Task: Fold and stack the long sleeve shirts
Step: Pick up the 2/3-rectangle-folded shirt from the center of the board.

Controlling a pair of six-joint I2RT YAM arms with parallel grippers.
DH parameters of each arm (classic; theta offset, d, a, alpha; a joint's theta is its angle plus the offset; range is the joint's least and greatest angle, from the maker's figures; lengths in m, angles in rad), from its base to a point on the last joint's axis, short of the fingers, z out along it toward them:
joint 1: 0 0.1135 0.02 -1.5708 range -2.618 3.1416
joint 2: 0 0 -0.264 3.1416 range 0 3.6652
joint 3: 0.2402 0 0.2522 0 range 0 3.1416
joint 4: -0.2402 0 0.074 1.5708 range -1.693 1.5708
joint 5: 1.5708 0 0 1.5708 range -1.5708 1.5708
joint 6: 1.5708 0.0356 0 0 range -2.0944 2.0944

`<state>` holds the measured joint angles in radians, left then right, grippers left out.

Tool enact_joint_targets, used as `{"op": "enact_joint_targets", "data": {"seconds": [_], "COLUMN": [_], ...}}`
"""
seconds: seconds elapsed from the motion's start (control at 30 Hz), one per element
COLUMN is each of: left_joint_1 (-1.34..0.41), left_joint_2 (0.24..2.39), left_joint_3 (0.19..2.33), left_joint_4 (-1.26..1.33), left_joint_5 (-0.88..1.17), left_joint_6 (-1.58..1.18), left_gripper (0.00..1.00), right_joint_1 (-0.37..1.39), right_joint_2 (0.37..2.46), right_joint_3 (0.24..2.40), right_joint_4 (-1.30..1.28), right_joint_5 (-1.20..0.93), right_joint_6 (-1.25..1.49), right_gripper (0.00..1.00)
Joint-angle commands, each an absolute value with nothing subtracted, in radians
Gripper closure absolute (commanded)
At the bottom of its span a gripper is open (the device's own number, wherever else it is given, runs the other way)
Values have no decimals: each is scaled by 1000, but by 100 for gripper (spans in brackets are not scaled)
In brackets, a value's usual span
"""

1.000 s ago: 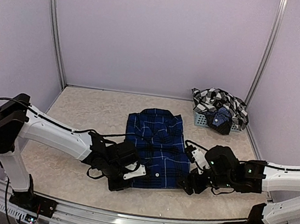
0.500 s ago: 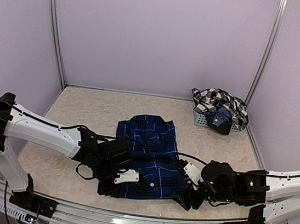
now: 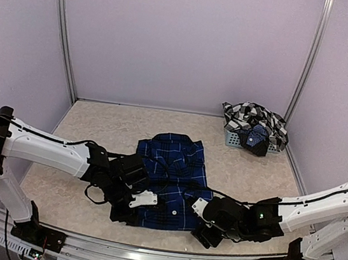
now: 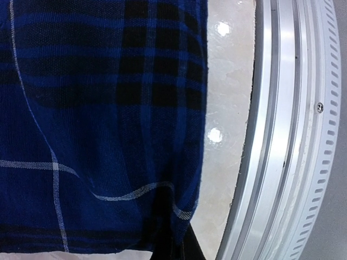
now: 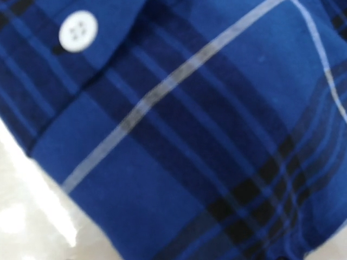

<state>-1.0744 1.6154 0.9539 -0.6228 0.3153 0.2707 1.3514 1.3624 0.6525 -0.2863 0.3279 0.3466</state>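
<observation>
A navy blue long sleeve shirt (image 3: pixel 173 178) with thin white grid lines lies folded on the table, collar to the back. My left gripper (image 3: pixel 127 212) sits at its near left corner, shut on the hem. In the left wrist view the navy cloth (image 4: pixel 103 124) drapes over my dark fingertips (image 4: pixel 179 250). My right gripper (image 3: pixel 202 234) is low at the shirt's near right corner. Its wrist view is filled by navy plaid (image 5: pixel 184 135) with a white button (image 5: pixel 78 31), and its jaws are hidden. A black-and-white checked shirt (image 3: pixel 251 116) is heaped at the back right.
The checked shirt sits in a small grey-blue mesh basket (image 3: pixel 232 138) by the right wall. The aluminium rail (image 4: pixel 287 135) of the table's near edge runs just beyond the shirt's hem. Lilac walls close off the back and both sides.
The navy shirt has slid toward the near edge and a little left. Both grippers came back with it, and the left jaws have closed fully.
</observation>
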Motion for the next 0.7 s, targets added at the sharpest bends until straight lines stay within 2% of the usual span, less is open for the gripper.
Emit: {"op": "enact_joint_targets", "data": {"seconds": [0.0, 0.13, 0.3, 0.33, 0.37, 0.57, 0.67], "left_joint_1": [-1061, -1058, -1052, -1052, -1048, -1045, -1046], "left_joint_2": [1601, 1601, 1585, 1581, 1575, 1587, 1585], "left_joint_3": [945, 944, 937, 934, 931, 935, 939], "left_joint_4": [-627, -625, -618, -617, -614, -616, -620], "left_joint_5": [334, 331, 333, 331, 330, 336, 357], "left_joint_6": [290, 291, 296, 296, 298, 303, 301], "left_gripper": [100, 100, 100, 100, 100, 100, 100], "right_joint_1": [1364, 1368, 1371, 1371, 1371, 1383, 1410], "right_joint_2": [1419, 1481, 1556, 1567, 1597, 1605, 1576], "right_joint_3": [703, 723, 746, 750, 761, 788, 816], "right_joint_4": [-337, -348, -359, -360, -366, -409, -468], "right_joint_5": [385, 382, 384, 384, 384, 340, 267], "right_joint_6": [318, 301, 301, 300, 300, 308, 341], "right_gripper": [24, 27, 36, 40, 54, 100, 100]}}
